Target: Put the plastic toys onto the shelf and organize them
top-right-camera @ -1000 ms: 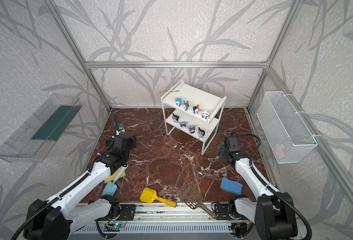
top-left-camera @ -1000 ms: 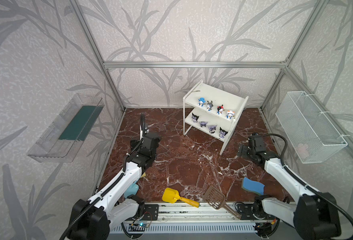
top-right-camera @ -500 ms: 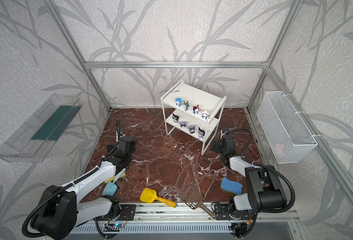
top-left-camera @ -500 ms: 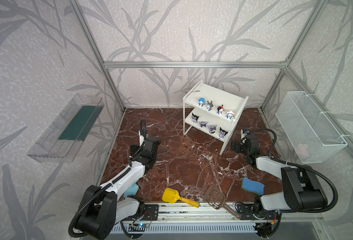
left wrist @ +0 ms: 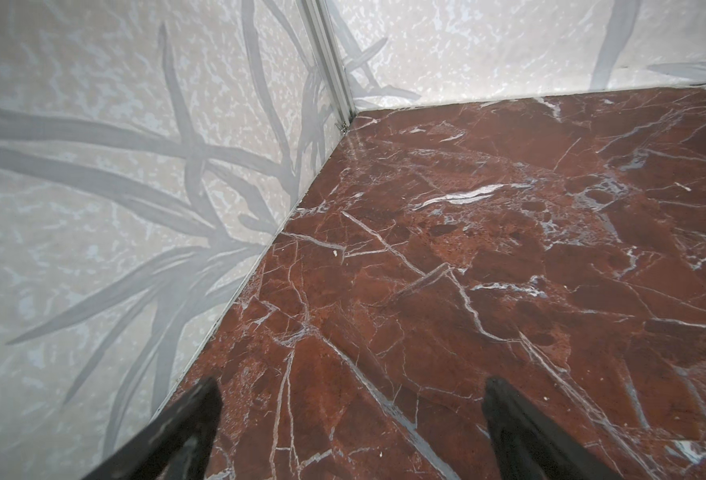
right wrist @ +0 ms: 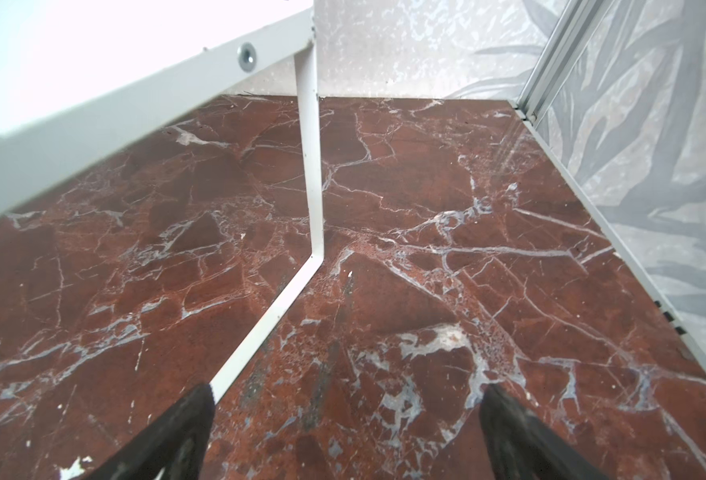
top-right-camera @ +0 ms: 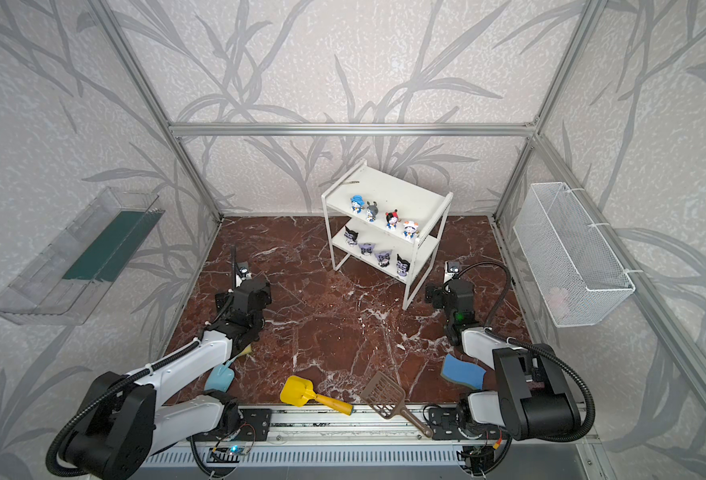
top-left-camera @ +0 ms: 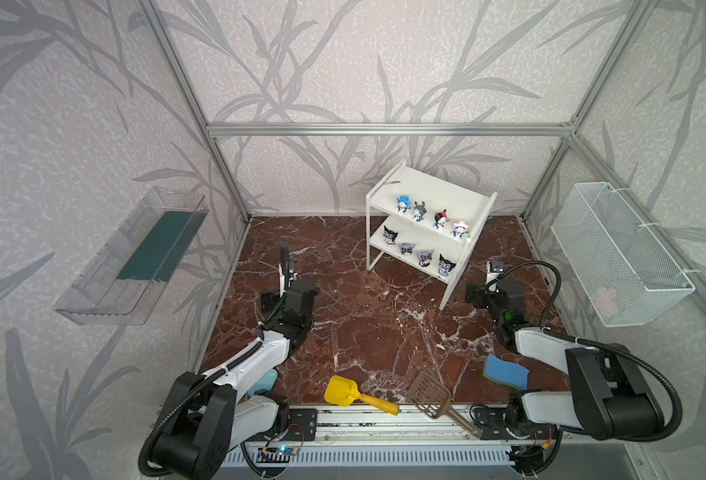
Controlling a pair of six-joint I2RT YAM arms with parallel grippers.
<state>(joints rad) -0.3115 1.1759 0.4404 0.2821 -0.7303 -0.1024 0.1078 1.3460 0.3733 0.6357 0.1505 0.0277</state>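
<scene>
The white shelf stands at the back of the marble floor. Its upper tier holds several multicoloured plastic toys in a row. Its lower tier holds several black-and-purple ones. My left gripper hovers open and empty over bare floor near the left wall. My right gripper is open and empty beside the shelf's front right leg, which runs up to one fingertip.
Along the front edge lie a yellow scoop, a brown slotted scoop, a blue sponge and a light blue scoop under the left arm. A wire basket hangs on the right wall, a clear tray on the left.
The left gripper has come down a little. The right gripper has shifted a little left, closer to the shelf's leg. Both grippers stayed open and the toys did not move.
</scene>
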